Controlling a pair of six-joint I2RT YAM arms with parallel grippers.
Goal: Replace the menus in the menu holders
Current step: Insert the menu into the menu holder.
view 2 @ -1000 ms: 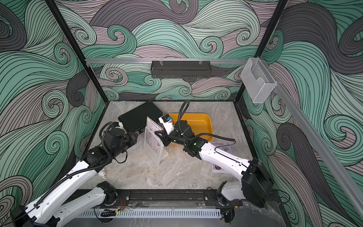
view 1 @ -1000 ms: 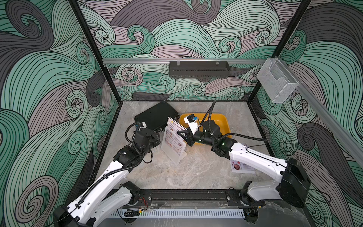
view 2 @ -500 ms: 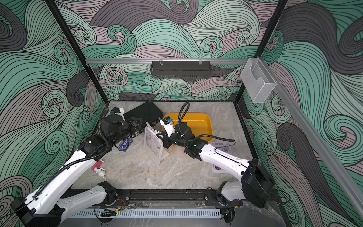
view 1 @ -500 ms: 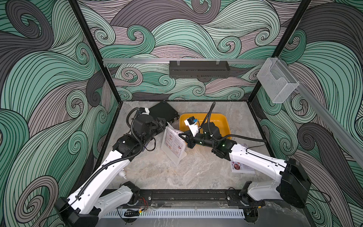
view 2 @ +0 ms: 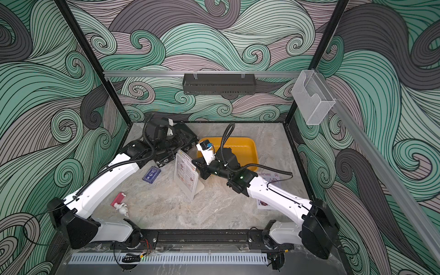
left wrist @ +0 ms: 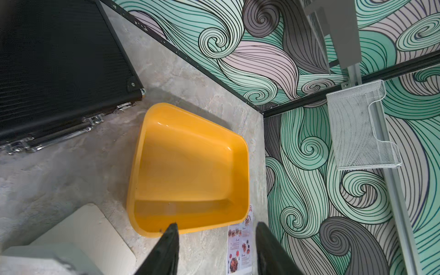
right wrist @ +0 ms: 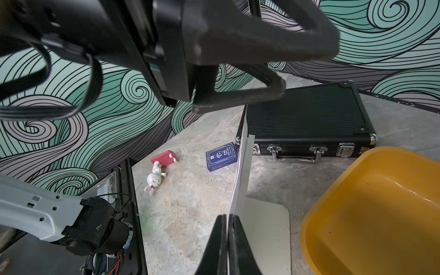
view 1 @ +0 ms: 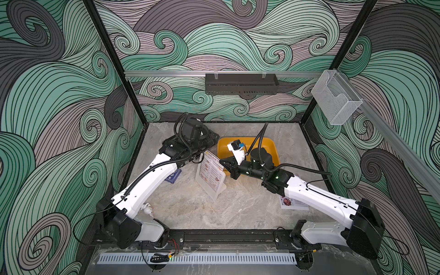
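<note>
The right claw (right wrist: 226, 217) is pinched shut on the upper edge of the DIM SUM INN menu (view 1: 210, 172), which stands in the menu holder (right wrist: 266, 228) mid-bench. The left claw (left wrist: 216, 225) hangs part-spread and empty to the left of the yellow tub (left wrist: 190, 166). Pull the sheet straight along the slot. Bracing the holder's foot should prevent tipping.

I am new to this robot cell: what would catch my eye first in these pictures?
First the green and grey wave-patterned walls around the table. Then the bright yellow tub at the back, and near it the clear menu holder, where the right gripper is shut on the edge of the DIM SUM INN menu while the left gripper hangs open.
</note>
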